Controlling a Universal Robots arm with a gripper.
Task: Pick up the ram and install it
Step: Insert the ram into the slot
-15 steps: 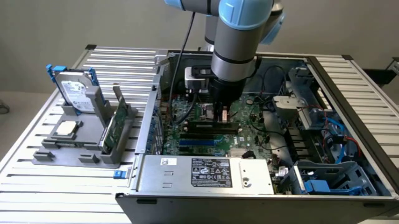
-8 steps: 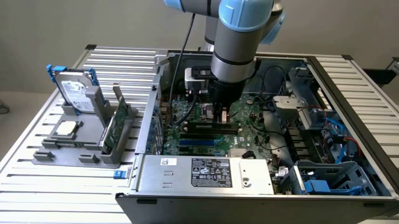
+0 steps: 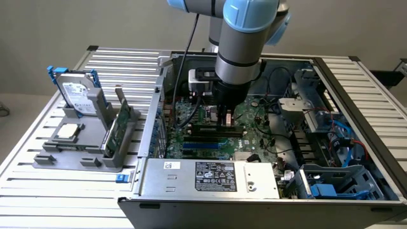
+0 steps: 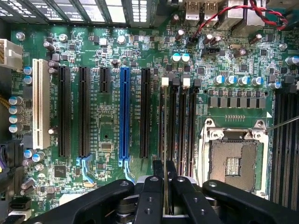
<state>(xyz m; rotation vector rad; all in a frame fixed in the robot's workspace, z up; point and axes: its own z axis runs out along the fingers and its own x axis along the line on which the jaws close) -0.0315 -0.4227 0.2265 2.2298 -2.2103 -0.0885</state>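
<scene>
My gripper is shut on the ram, a thin stick seen edge-on between the two black fingers. The stick runs along the outermost black memory slot, up to that slot's white latch, and looks lowered into or right on the slot. In the exterior view the gripper is low inside the open computer case, over the green motherboard. A green expansion card stands upright in the grey holder at the exterior view's left.
A silver hard drive in a blue frame and a square chip sit on the holder. Beside the memory slots are the CPU socket and long expansion slots. The power supply and drive cages crowd the case.
</scene>
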